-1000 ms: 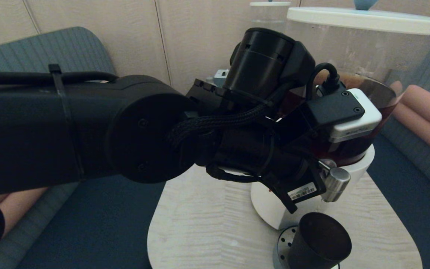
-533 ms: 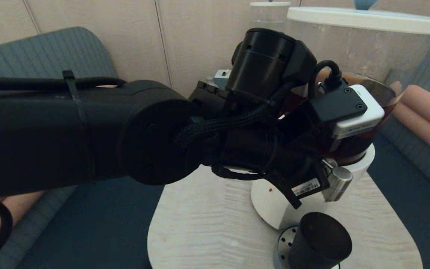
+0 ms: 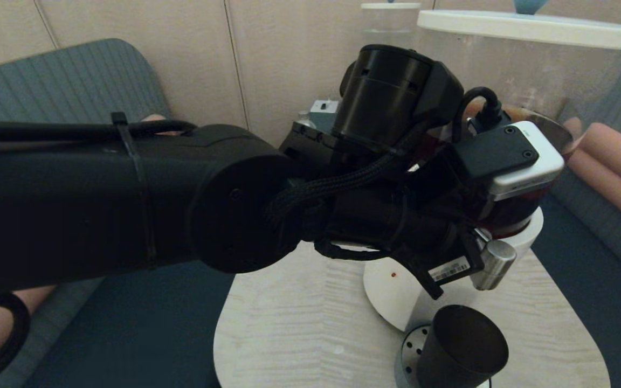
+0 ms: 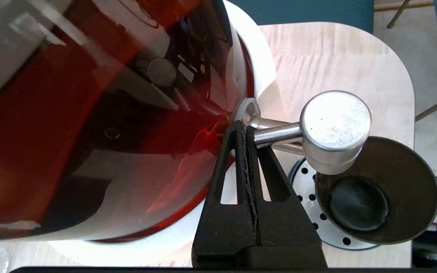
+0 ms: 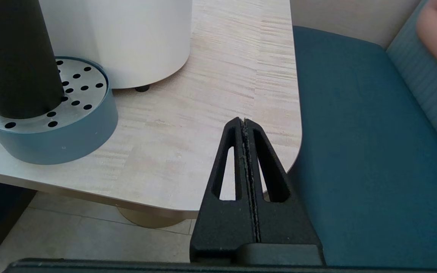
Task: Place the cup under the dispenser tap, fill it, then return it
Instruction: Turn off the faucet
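The black cup (image 3: pixel 461 345) stands upright on a perforated steel drip tray (image 3: pixel 408 350), right below the dispenser tap (image 3: pixel 496 263). Seen from the left wrist, the tap (image 4: pixel 334 129) hangs over the cup's (image 4: pixel 378 189) open mouth, and no stream shows. My left gripper (image 4: pixel 243 127) is shut and empty, its tips pressed against the tap's thin stem where it meets the tank of dark red liquid (image 4: pixel 89 113). My right gripper (image 5: pixel 244 121) is shut and empty, low over the table's near right edge, beside the tray (image 5: pixel 51 140) and the cup (image 5: pixel 13 57).
The big dispenser's white base (image 3: pixel 391 291) sits on a pale wooden table (image 3: pixel 289 334). A smaller clear dispenser (image 3: pixel 388 21) stands behind it. Blue sofa seating (image 5: pixel 355 151) and pink cushions (image 3: pixel 618 161) flank the table. My left arm (image 3: pixel 127 199) fills much of the head view.
My left arm and wrist have slid a little to the right, towards the tap. The tap head has shifted slightly right with them. The cup has stayed put.
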Controlling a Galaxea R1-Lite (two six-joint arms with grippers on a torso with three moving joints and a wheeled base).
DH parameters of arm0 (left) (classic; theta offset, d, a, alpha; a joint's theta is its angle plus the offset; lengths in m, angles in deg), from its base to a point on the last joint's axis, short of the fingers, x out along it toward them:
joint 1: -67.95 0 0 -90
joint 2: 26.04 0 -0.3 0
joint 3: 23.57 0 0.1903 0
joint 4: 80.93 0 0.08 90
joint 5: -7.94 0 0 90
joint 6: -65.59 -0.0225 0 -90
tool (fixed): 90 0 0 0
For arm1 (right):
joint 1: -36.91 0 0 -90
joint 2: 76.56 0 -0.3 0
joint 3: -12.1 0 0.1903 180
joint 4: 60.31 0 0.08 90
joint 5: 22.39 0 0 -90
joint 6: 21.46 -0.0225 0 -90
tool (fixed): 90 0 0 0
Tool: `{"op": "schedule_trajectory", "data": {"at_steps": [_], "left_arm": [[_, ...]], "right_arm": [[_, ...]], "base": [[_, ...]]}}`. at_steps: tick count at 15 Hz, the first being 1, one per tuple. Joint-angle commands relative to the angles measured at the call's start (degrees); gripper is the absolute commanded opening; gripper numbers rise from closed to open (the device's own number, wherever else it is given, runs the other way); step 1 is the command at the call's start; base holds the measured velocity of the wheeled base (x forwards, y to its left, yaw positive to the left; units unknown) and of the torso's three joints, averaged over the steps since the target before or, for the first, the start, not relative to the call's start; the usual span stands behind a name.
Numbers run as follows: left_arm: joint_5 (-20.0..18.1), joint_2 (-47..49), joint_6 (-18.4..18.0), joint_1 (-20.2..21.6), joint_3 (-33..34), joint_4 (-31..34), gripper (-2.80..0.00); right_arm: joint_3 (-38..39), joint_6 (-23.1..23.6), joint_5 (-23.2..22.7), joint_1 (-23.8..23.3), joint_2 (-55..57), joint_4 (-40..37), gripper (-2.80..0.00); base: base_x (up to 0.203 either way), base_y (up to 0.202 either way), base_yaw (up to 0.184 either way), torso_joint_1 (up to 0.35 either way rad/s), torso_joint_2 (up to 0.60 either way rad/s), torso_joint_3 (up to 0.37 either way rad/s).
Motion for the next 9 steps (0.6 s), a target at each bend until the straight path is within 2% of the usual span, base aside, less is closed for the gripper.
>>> {"op": "schedule_trajectory", "data": {"at_steps": [1, 9], "left_arm": [[0.03, 0.30, -0.31, 0.04, -0.09, -0.13, -2.80], [-0.23, 1.48, -0.51, 0.04, -0.18, -3.20, -2.80]], "right_arm": [[0.53, 0.04, -0.08, 0.00, -0.11, 0.00, -2.80], [0.53, 0.04, -0.09, 0.00, -0.11, 0.00, -2.80]], "base": [[0.000, 0.000, 0.000, 0.000, 0.00, 0.000], [0.000, 0.000, 0.000, 0.000, 0.00, 0.000]]}}
